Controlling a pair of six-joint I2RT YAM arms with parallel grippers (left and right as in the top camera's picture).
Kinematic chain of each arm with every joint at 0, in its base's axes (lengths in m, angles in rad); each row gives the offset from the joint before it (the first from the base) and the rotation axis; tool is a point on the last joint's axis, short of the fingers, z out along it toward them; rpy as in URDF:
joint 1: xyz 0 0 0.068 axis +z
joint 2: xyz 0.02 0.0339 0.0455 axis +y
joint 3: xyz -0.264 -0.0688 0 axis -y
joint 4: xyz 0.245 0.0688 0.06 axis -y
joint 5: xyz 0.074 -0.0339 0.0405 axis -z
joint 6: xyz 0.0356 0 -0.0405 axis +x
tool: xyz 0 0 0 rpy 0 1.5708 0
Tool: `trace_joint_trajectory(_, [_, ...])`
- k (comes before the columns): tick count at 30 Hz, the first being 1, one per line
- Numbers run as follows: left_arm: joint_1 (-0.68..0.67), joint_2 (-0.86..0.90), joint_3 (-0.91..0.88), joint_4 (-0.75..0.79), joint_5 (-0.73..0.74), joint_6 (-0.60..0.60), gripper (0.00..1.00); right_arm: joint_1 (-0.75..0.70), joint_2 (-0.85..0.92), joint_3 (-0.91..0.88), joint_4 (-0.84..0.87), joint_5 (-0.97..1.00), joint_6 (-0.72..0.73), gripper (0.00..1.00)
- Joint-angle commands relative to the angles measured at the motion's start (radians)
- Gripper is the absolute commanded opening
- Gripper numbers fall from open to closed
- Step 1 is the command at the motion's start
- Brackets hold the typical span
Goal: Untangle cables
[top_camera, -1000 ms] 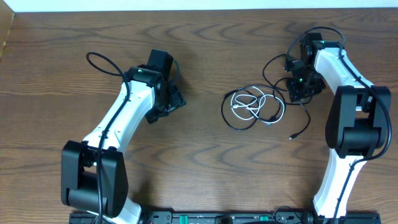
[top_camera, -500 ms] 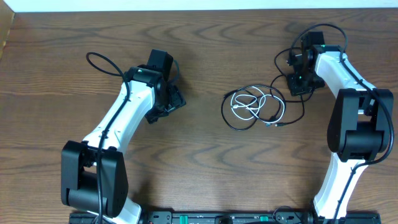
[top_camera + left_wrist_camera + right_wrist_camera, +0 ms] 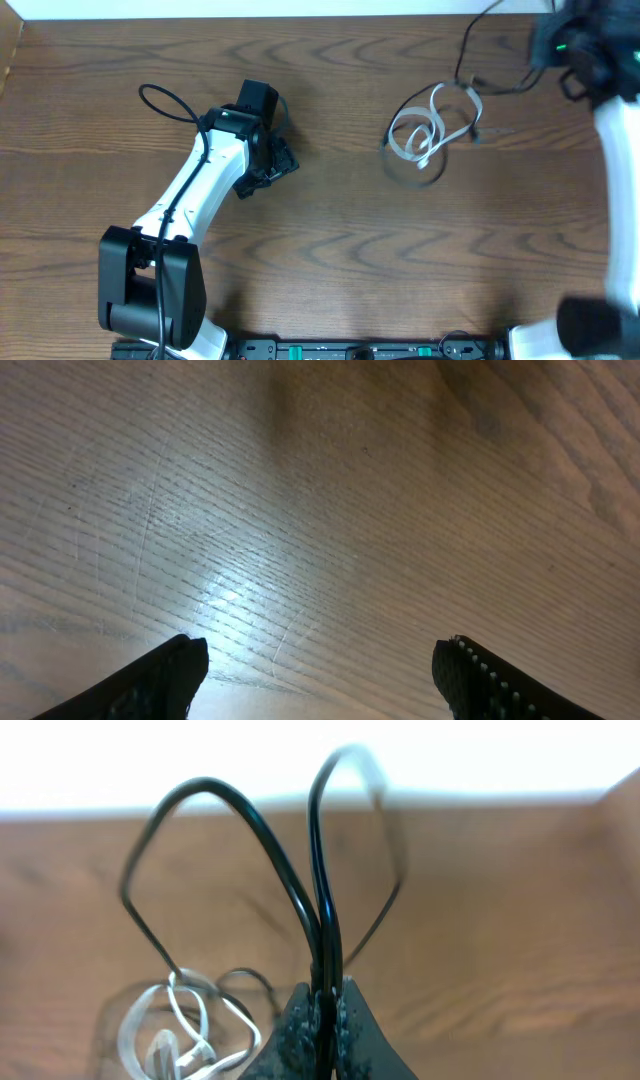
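Thin black USB-type cables (image 3: 318,870) rise in tall loops above the right end effector (image 3: 325,1015), whose fingers are clenched on their strands. Below and to its left is the thin white looped cable (image 3: 185,1030), blurred, over the brown wooden surface (image 3: 330,250); whether it touches the wood cannot be told. The left end effector (image 3: 320,675), well apart from the cables, is released, its fingers spread above bare wood.

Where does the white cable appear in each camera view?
Overhead: the white cable is coiled right of centre, in the upper half.
Left wrist: not in it; only the table shows.
Right wrist: lower left, blurred, beside the right claw.
Shared landmark: the black cable pinched in that claw; overhead it also runs from the coil.
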Motion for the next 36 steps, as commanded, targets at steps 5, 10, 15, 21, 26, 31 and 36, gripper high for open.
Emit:
trace_joint_trajectory(5, [0.0, 0.007, -0.003, -0.002, -0.014, -0.001, 0.78, -0.004, -0.232, 0.006, 0.094, 0.018, 0.048, 0.01])
trace_joint_trajectory(10, [0.0, 0.007, -0.003, -0.002, -0.014, -0.002, 0.78, -0.004, -0.28, 0.006, 0.145, -0.093, 0.16, 0.01])
trace_joint_trajectory(15, [0.0, 0.007, -0.003, -0.002, -0.014, -0.002, 0.78, -0.004, -0.257, 0.005, 0.201, -0.384, 0.29, 0.01])
trace_joint_trajectory(21, [0.0, 0.007, -0.003, -0.002, -0.014, -0.001, 0.78, 0.006, -0.225, 0.005, 0.363, -0.685, 0.462, 0.01])
trace_joint_trajectory(26, [0.0, 0.007, -0.003, -0.002, -0.014, -0.001, 0.78, 0.047, -0.225, 0.006, 0.533, -0.701, 0.554, 0.01])
trace_joint_trajectory(31, [0.0, 0.007, -0.003, -0.002, -0.014, -0.001, 0.78, 0.074, -0.225, 0.005, 0.583, -0.677, 0.557, 0.01])
trace_joint_trajectory(36, [0.0, 0.007, -0.003, -0.002, -0.014, -0.002, 0.78, 0.075, -0.2, 0.005, 0.359, -0.509, 0.536, 0.01])
